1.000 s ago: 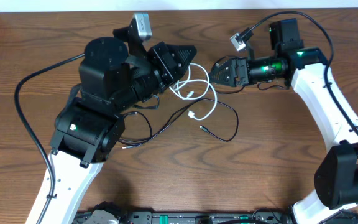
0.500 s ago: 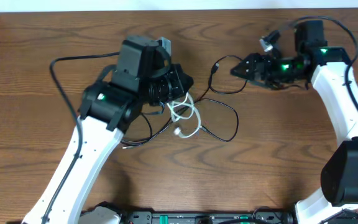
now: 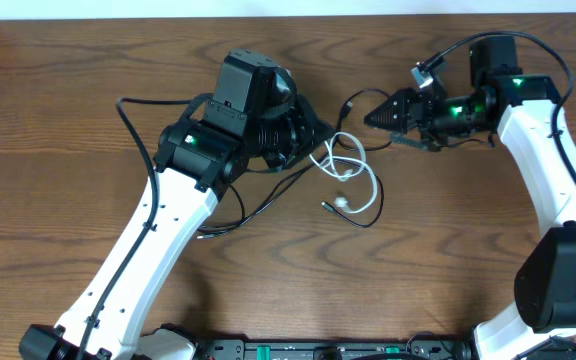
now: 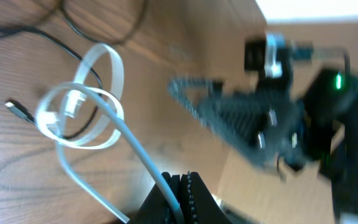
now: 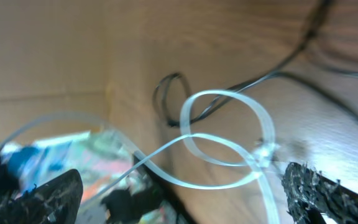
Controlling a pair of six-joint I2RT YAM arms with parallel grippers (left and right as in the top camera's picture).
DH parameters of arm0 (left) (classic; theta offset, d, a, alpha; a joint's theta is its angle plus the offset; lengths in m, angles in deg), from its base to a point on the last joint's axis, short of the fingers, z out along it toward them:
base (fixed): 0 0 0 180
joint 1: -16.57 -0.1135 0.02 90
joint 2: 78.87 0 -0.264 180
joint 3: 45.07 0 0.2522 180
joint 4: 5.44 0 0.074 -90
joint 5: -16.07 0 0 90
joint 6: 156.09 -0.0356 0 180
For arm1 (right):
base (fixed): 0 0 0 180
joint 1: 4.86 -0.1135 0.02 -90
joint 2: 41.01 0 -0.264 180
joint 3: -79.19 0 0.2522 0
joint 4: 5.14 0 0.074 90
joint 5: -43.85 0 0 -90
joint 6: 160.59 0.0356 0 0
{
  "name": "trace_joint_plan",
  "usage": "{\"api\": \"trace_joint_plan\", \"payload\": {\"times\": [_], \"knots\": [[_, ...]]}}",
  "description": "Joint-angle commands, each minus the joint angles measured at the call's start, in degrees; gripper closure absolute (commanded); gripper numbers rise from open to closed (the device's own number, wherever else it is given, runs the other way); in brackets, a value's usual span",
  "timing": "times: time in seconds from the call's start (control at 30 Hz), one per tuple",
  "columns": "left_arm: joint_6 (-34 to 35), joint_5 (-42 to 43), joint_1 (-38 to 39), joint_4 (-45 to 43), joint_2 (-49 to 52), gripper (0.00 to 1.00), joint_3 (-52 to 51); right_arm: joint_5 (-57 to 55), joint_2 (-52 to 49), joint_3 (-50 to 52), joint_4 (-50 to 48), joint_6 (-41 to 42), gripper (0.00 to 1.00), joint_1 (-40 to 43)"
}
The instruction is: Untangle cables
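My left gripper point(image 3: 315, 136) is shut on the white cable point(image 3: 360, 150) in the overhead view. In the left wrist view the white cable point(image 4: 114, 118) runs out from between the closed jaws point(image 4: 182, 184) to several loose loops hanging above the table. The black cable point(image 3: 379, 205) lies in a wide curve around those loops and passes beneath them, its small plug end point(image 4: 18, 110) beside them. My right gripper point(image 3: 370, 118) hovers open just right of the loops, tips pointing left. From the right wrist, the white loops point(image 5: 229, 134) and black cable point(image 5: 272, 76) lie ahead of the spread fingers point(image 5: 312, 186).
The wooden table point(image 3: 468, 260) carries the two cables. A thicker black wire point(image 3: 133, 120) arcs off the left arm over the table's left half. The table's far edge point(image 3: 368, 14) runs well behind both grippers.
My left gripper has swung right with the white cable, and the loops have shifted right and spread out. The right gripper has drawn back to the right, then edged slightly left, staying open.
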Motion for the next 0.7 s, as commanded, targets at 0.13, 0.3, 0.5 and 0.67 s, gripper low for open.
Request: {"api": "trace_joint_plan", "payload": {"times": [0.13,0.3,0.5,0.67], "knots": [[24.92,-18.69,-0.26,-1.31,0.13,0.92,0.37,7.61,0.15,0.00,0.33,-5.97,0.01,-4.17],[38.77,-18.62,-0.24,-1.73,0.13,0.92,0.37,16.65,0.15,0.00,-2.47,-15.45,0.01,-6.10],[43.67,-18.53,-0.24,-2.82,0.13,0.92,0.37,21.18,0.15,0.00,-11.06,-18.75,0.01,-7.13],[46.16,-14.38,-0.13,-3.98,0.13,0.93,0.37,20.90,0.15,0.00,-17.90,-13.20,0.02,-8.33]]}}
